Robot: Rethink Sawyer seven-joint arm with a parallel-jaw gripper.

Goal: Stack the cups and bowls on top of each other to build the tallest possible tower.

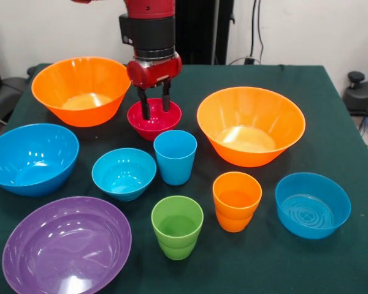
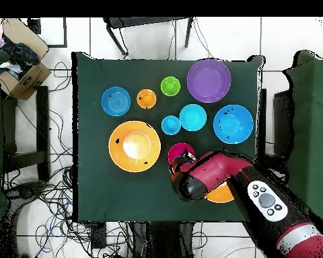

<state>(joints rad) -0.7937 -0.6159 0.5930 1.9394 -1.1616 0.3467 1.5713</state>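
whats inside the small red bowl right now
Only the gripper, its two open fingers dipping into the red bowl. No cup sits in it; the arm hides part of it from overhead.

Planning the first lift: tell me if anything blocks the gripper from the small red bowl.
Nothing visible does. The gripper hangs directly over the red bowl, fingers open and dipping to its rim. The blue cup stands apart in front.

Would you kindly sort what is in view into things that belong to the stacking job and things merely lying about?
Belongs to the job:
- two orange bowls
- purple bowl
- three blue bowls
- red bowl, with the gripper open in it
- blue cup, green cup, orange cup

Lying about:
- cardboard box
- floor cables
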